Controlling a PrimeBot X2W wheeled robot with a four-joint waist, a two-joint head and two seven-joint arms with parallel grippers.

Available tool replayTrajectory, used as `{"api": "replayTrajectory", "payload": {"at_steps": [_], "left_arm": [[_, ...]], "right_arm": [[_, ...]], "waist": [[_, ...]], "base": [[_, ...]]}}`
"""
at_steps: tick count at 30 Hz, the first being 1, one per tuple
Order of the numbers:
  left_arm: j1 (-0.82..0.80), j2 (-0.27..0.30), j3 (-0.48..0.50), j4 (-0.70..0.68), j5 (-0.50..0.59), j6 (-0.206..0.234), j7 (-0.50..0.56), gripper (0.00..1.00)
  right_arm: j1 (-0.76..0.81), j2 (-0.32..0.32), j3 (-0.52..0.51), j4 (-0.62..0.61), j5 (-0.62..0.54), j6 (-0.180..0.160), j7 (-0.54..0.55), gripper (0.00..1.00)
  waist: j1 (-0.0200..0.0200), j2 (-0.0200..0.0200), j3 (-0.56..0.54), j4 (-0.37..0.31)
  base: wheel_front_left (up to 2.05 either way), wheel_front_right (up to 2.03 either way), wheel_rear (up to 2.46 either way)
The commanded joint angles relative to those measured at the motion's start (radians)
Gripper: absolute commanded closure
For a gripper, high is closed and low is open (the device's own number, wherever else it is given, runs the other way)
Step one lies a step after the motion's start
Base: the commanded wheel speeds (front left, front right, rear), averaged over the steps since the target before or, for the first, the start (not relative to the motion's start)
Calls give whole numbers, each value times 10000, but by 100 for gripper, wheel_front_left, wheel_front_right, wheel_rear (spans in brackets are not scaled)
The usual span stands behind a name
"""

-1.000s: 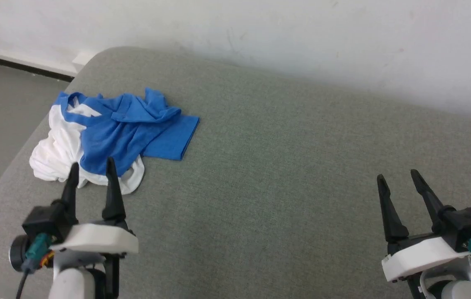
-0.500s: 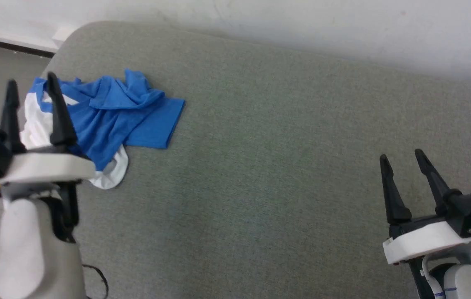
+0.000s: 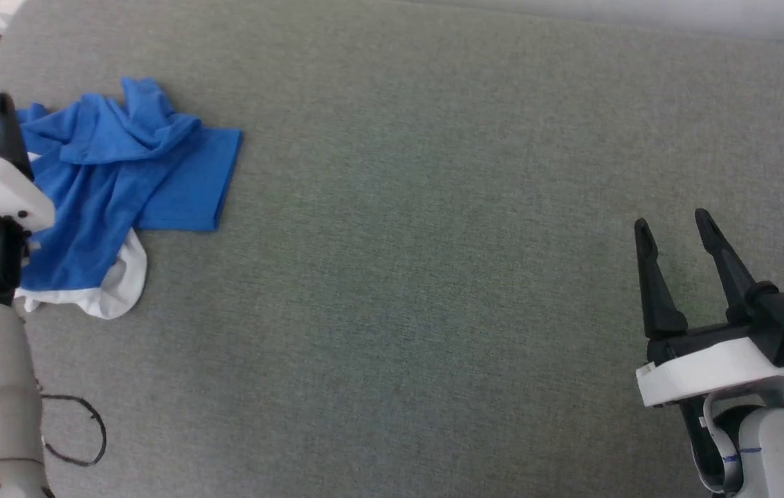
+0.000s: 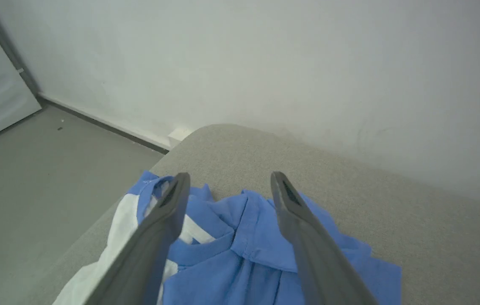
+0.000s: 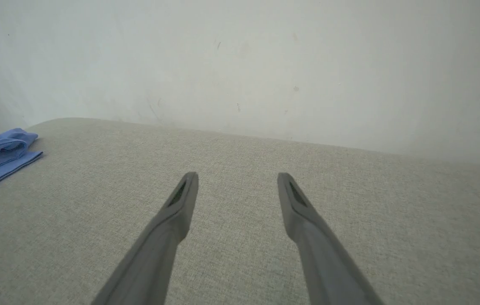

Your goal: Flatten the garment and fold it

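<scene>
Grey fabric worktop (image 3: 433, 207) is running along under a pale wall (image 5: 240, 63). Left hand (image 4: 230, 176) is hovering at far left, fingers spread, pinching nothing. Beneath it the garment (image 3: 108, 173) is lying crumpled by the rounded corner, blue over white, a flat blue panel reaching rightward. Right hand (image 3: 671, 218) is hanging well apart at lower right, fingers spread, empty.

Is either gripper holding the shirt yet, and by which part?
Nothing is held. The left gripper is open above the crumpled shirt; the right gripper is open over the grey cushion, far from it.
</scene>
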Motion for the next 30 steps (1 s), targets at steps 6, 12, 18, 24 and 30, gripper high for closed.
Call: {"api": "replayTrajectory", "payload": {"at_steps": [6,12,18,24,30], "left_arm": [[-914,520,227,2518,-533,-122,2227,0],[-1363,678,519,4120,-996,-66,3355,0],[-1298,644,449,5095,-1102,58,4251,100],[-1377,729,238,5041,-977,36,3517,100],[-1671,838,-388,4013,-370,-122,469,100]], "right_arm": [[-391,22,179,211,155,-9,-251,0],[-608,24,345,321,272,-9,-386,0],[-667,24,493,433,274,-9,-463,0],[-590,24,550,467,169,-9,-483,0],[-367,24,414,568,264,-9,-512,0]], "waist": [[-2,0,768,-432],[-2,0,1092,-466],[-2,0,985,-539],[-2,0,626,-502],[-2,0,-71,-336]], "base": [[0,0,0],[0,0,0],[0,0,0],[0,0,0],[0,0,0]]}}
